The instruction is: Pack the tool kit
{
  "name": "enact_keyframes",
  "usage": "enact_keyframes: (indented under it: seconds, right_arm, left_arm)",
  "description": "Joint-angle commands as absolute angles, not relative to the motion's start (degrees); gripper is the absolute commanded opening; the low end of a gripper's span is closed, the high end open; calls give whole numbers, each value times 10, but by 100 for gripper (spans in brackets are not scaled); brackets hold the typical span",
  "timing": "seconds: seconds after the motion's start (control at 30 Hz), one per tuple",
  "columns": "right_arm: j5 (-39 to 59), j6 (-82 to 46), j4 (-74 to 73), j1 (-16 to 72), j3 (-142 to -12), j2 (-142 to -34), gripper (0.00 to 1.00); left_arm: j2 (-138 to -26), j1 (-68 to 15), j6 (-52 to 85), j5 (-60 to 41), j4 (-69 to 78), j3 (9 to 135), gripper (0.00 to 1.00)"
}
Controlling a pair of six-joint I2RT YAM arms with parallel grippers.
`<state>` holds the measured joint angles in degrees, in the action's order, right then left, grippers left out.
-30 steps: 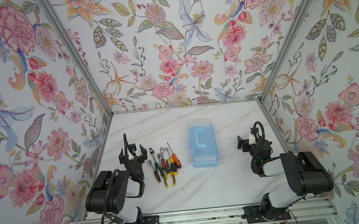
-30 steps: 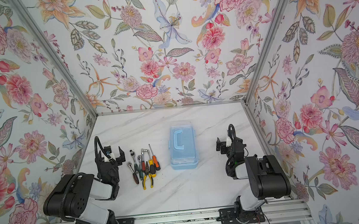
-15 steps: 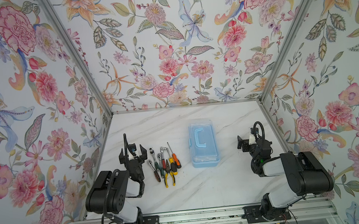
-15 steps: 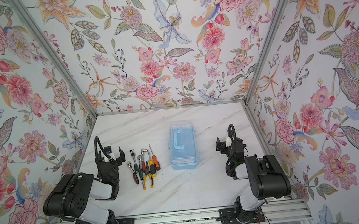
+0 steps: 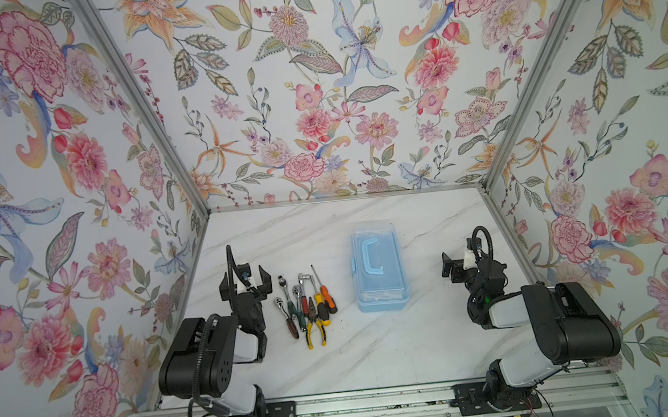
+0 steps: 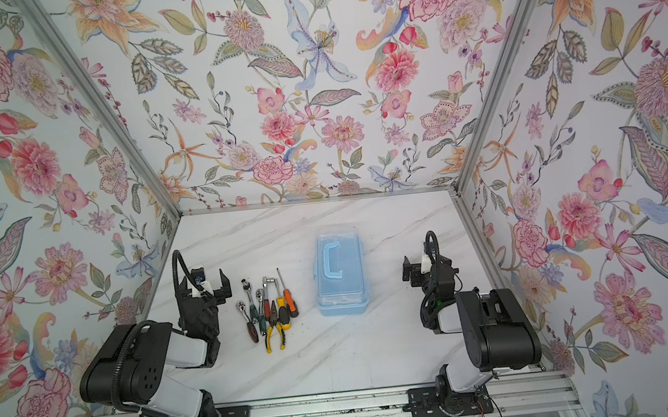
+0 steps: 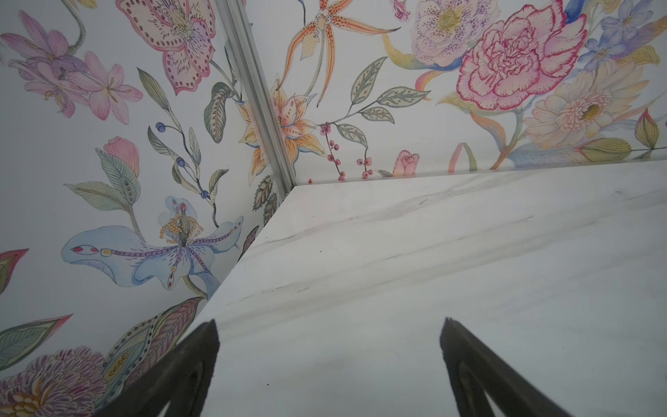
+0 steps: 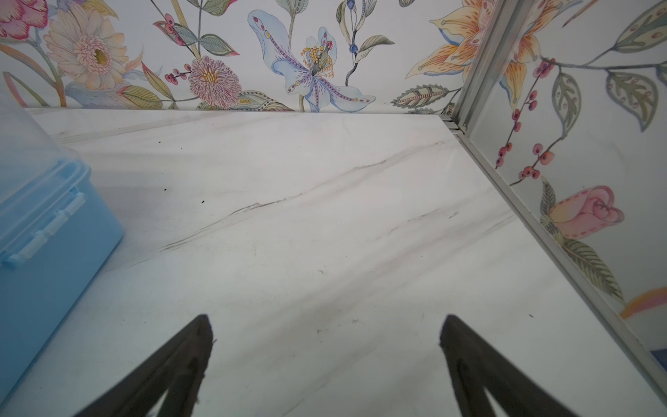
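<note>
Fingers (image 7: pixel 187 364) of the left gripper (image 7: pixel 330 320) stand wide apart with nothing between them. The left wrist view shows only bare marble bench (image 7: pixel 433 270) in the gap. Those of the right gripper (image 8: pixel 326 317) are spread just as wide and grip nothing. The right wrist view shows open bench ahead of them and the tool box (image 8: pixel 43 224) off to one side, clear of both tips.

Taking 12 o'clock as the far wall in a top view, the pale blue tool box sits near the middle of the bench. Its long axis runs 12 to 6 o'clock, the lid is shut and the carry handle (image 5: pixel 370 256) lies on top. At 9 o'clock of the box, apart from it, the tools (image 5: pixel 306 304) lie loose on the bench in a tight row, working ends toward 12 o'clock and grips toward 6. Among them are yellow-handled pliers (image 5: pixel 315 332) reaching furthest toward 6 o'clock, an orange-handled screwdriver (image 5: pixel 327 298) nearest the box, and a ratchet wrench (image 5: pixel 291 326) on the 9 o'clock side. The left gripper is at 9 o'clock of the row, just beside it. The right gripper is at 3 o'clock of the box, well apart. Floral wallpaper (image 5: pixel 313 94) covers the walls at 9, 12 and 3 o'clock.
</note>
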<state>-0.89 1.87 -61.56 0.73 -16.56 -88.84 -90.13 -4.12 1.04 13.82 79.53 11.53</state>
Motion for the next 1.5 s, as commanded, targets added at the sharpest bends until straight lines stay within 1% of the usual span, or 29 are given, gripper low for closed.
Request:
enact_keyframes:
  seconds: [0.0,0.07,0.13,0.17,0.27,0.33,0.43,0.5,0.57,0.63,0.7,0.77,0.8,0.87,0.97,1.0,1.13,1.17,1.23,1.43,1.47]
  right_arm:
    - [-15,20,-621,13,-174,-886,99]
    - [-31,23,-623,18,-173,-883,99]
    - [-72,25,-590,31,-183,-863,99]
    - [-98,28,-566,41,-190,-849,99]
    - [-226,42,-449,89,-248,-816,99]
    - [-304,36,-378,119,-294,-809,99]
    - [-322,-25,-205,142,-384,-803,99]
    - [-323,-53,-113,172,-432,-800,99]
    - [-349,-61,-58,211,-463,-793,99]
    - [-355,-96,24,251,-507,-785,99]
    - [-306,-150,112,284,-551,-776,99]
    - [-259,-198,163,312,-579,-762,99]
    - [-225,-221,176,325,-589,-754,96]
    - [-162,-258,186,347,-599,-740,84]
    - [-79,-296,204,364,-623,-749,74]
    - [-58,-305,206,367,-628,-755,71]
    - [-3,-323,201,389,-647,-787,53]
    - [9,-325,200,390,-654,-801,50]
    - [30,-331,197,391,-662,-824,47]
    - [76,-345,188,387,-688,-888,47]
    - [76,-346,188,387,-690,-895,47]
  left_arm:
    - [-901,-39,14,132,797,121,99]
    - [-900,-47,6,143,787,124,99]
    - [-852,-64,-8,170,751,130,99]
    - [-823,-75,-14,192,709,140,99]
    - [-754,-87,-5,194,574,184,99]
    - [-740,-86,63,180,492,223,99]
    - [-763,-87,152,101,339,314,99]
    - [-800,-102,171,53,238,387,99]
    - [-825,-134,166,57,180,430,99]
    - [-827,-165,168,54,166,442,99]
    - [-819,-187,202,29,166,439,99]
    - [-816,-194,242,-34,178,431,99]
    - [-818,-198,261,-74,188,425,99]
    - [-824,-214,287,-108,182,427,99]
    - [-831,-244,301,-113,163,431,99]
    - [-834,-251,308,-123,169,429,99]
    - [-857,-272,335,-154,197,429,96]
    - [-862,-278,338,-156,202,430,96]
    - [-872,-287,344,-159,208,432,95]
    - [-890,-301,355,-165,228,429,92]
    - [-911,-303,355,-167,231,429,92]
